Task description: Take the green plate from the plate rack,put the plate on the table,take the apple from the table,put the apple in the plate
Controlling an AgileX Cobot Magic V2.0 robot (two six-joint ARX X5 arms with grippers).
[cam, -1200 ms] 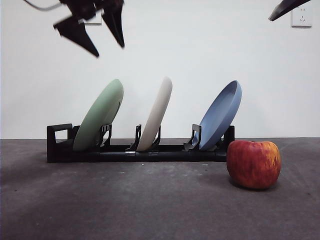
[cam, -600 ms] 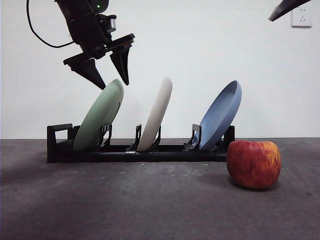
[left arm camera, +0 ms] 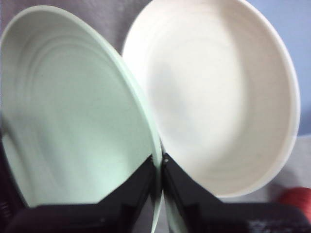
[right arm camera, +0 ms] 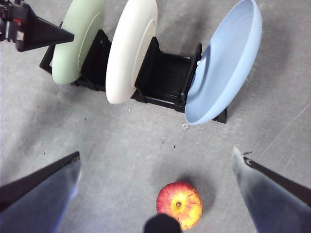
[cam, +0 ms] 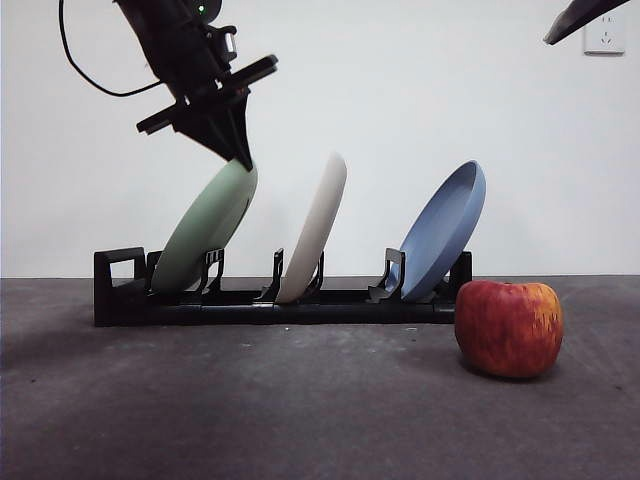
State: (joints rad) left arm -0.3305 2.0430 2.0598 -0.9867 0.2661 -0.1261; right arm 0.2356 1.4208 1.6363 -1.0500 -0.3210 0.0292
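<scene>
The green plate (cam: 205, 235) leans in the left slot of the black plate rack (cam: 120, 290) on the table (cam: 300, 410). My left gripper (cam: 243, 160) has come down from the upper left and is shut on the plate's top rim. In the left wrist view the two jaws pinch the rim (left arm camera: 159, 162) of the green plate (left arm camera: 73, 111). The apple (cam: 508, 328) sits on the table in front of the rack's right end. My right gripper (right arm camera: 156, 155) is open and empty, high above the apple (right arm camera: 179, 204).
A cream-white plate (cam: 315, 230) stands in the middle slot and a blue plate (cam: 445, 230) in the right slot. A wall socket (cam: 604, 35) is at the top right. Bare table lies in front of the rack.
My left gripper has come down and right from above the rack and closed on the green plate's top rim. The plate tips slightly right. The right arm has not moved.
</scene>
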